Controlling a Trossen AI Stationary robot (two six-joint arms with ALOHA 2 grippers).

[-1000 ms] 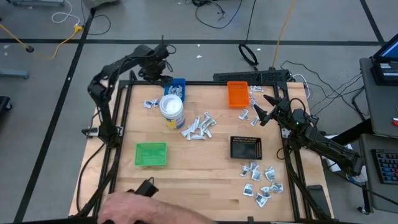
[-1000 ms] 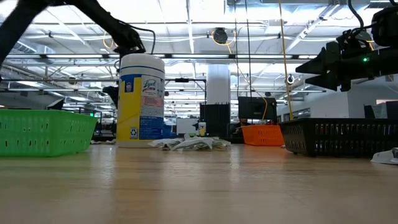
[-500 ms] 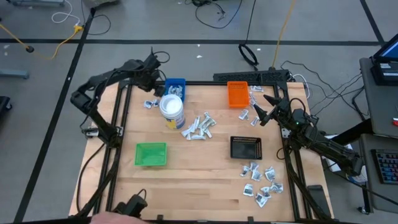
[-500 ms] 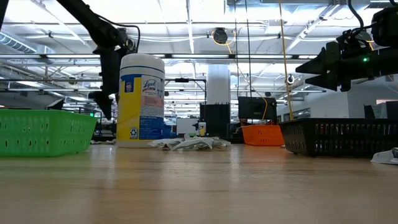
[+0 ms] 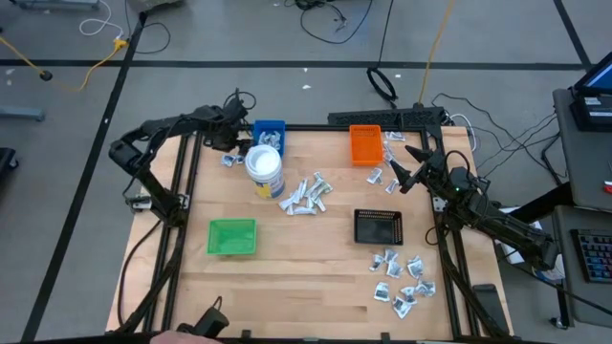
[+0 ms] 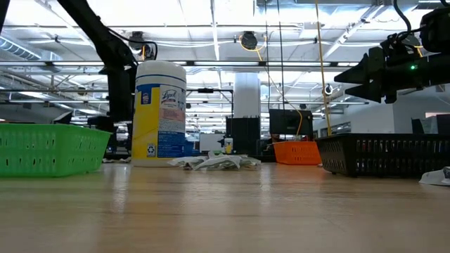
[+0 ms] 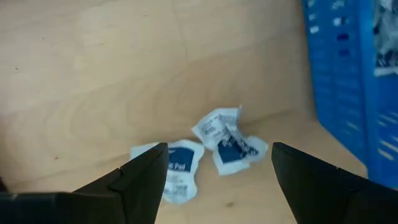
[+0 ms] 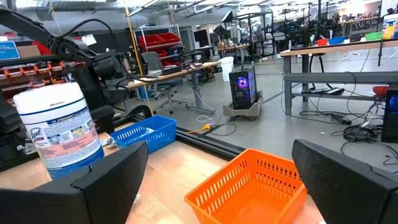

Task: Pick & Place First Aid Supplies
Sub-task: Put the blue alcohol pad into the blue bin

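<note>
Wooden surface (image 5: 316, 258) carries scattered packets; the left hand (image 5: 229, 143) hangs with fingers apart over two white packets (image 7: 205, 149) just beside the blue tray (image 5: 270, 132). More packets (image 5: 304, 196) lie in the middle near the white tub (image 5: 264, 170) and others (image 5: 404, 282) by the black tray (image 5: 379, 227), while the right hand (image 5: 406, 172) hovers spread wide near the orange tray (image 5: 364, 143).

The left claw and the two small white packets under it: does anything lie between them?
No. In the left wrist view the open left claw faces the small white packets over bare wood.
</note>
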